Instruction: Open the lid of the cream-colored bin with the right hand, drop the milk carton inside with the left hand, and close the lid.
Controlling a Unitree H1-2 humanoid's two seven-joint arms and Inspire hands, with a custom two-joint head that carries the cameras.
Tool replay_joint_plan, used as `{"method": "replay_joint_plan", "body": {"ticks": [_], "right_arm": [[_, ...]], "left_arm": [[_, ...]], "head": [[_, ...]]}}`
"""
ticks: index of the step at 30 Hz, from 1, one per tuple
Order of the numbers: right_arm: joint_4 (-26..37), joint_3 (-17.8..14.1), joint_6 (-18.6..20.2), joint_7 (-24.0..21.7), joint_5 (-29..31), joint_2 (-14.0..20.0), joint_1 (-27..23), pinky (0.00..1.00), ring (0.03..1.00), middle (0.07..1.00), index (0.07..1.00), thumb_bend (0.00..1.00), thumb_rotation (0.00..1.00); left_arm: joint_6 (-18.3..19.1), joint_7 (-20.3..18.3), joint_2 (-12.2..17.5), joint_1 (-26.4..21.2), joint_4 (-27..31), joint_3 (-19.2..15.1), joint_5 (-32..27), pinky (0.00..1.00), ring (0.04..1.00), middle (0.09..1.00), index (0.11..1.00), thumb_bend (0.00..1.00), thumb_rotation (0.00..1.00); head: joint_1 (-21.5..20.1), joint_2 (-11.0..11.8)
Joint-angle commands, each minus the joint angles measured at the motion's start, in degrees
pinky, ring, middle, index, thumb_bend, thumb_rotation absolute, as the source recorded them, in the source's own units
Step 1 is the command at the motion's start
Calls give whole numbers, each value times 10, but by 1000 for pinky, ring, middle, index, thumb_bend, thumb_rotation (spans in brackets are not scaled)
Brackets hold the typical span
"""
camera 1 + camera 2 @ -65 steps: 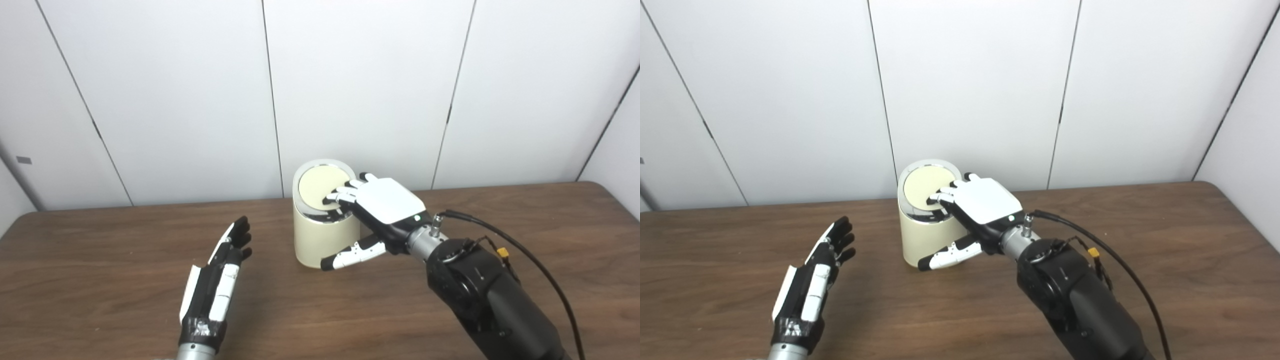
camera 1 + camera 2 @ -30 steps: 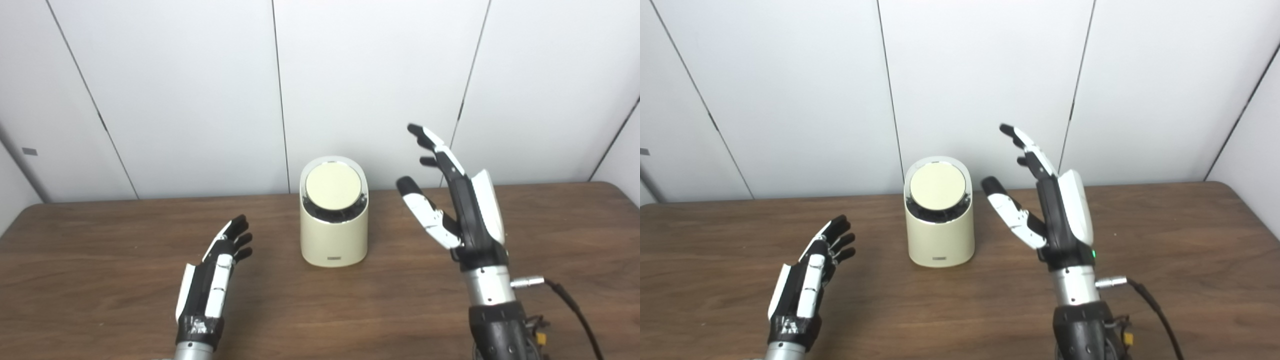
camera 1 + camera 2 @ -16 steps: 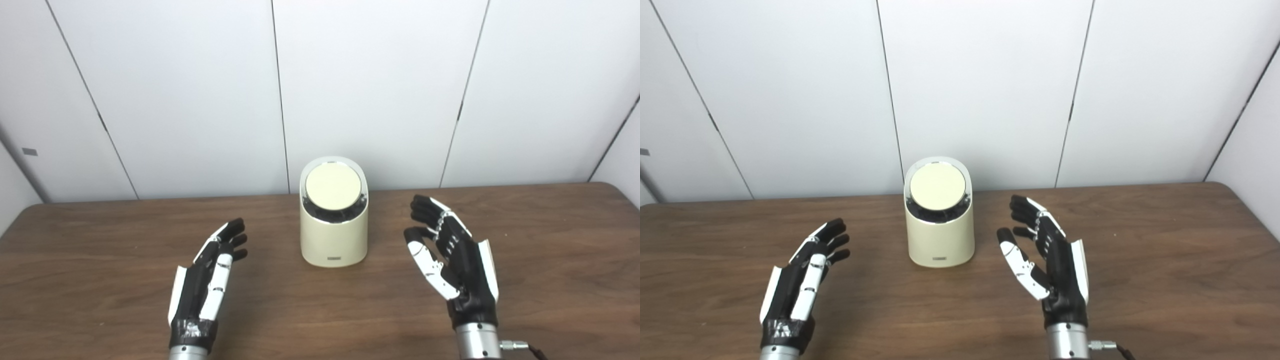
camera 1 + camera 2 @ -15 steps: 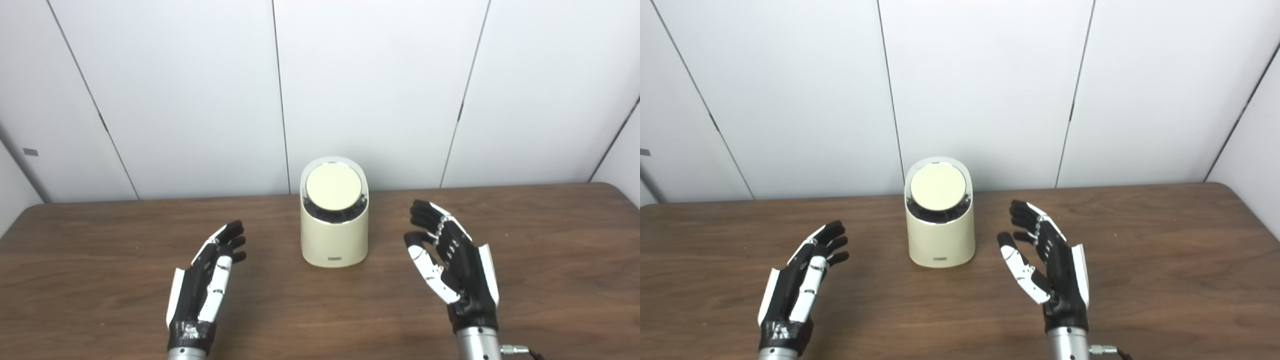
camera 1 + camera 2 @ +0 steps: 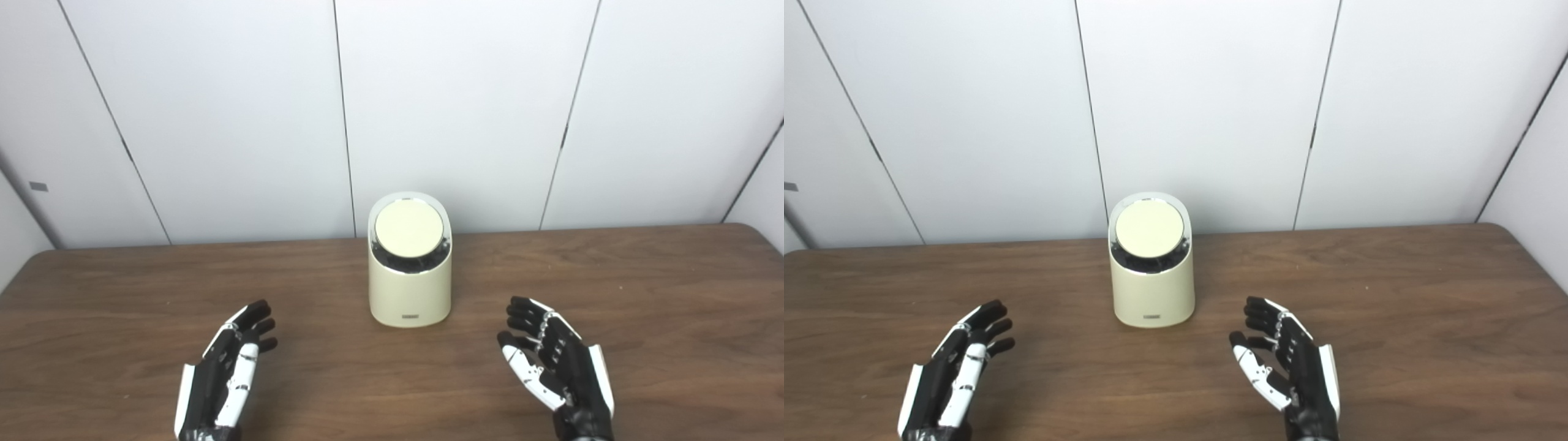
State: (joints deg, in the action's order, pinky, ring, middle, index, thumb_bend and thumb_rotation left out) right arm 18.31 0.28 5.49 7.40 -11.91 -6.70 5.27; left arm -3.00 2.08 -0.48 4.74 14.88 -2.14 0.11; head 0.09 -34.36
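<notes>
A: What sits at the left?

B: The left hand (image 5: 223, 373) hangs low over the dark wood-grain tabletop (image 5: 110, 306), palm turned inward, fingers apart and holding nothing. Behind it the wall (image 5: 214, 110) is made of pale panels split by thin dark seams, with a small grey tag low at the far left.

A: And the middle?

B: The cream-colored bin (image 5: 409, 288) stands upright near the tabletop's back edge, close to the wall. Its round lid (image 5: 408, 228) is shut, tilted toward the camera, ringed by a shiny rim. A small label shows at the foot of its front. The milk carton is not visible anywhere.

A: The right side?

B: The right hand (image 5: 560, 367) is low over the wood, well apart from the bin, palm facing left, fingers spread and empty. Further right the tabletop's corner is rounded, and a side wall panel angles in at the edge.
</notes>
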Motion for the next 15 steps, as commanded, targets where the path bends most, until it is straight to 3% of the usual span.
{"method": "replay_joint_plan", "body": {"ticks": [1,7,11,15], "right_arm": [[26,4,-4,-7,9,2,0,654,741,746,724,223,261],[48,6,-8,-10,6,9,14,624,722,726,704,236,272],[61,2,-10,-11,3,20,17,623,722,723,698,206,320],[65,-1,-12,-11,0,29,17,618,703,710,680,207,259]], "left_arm": [[-13,9,-5,4,24,4,24,748,815,822,825,226,568],[16,14,-21,31,59,7,24,761,814,819,814,195,521],[43,6,-19,54,94,19,28,757,808,818,816,226,568],[45,3,-20,64,108,29,28,719,782,791,777,247,513]], "head": [[-3,-4],[-15,-19],[-14,-22],[-12,-18]]}}
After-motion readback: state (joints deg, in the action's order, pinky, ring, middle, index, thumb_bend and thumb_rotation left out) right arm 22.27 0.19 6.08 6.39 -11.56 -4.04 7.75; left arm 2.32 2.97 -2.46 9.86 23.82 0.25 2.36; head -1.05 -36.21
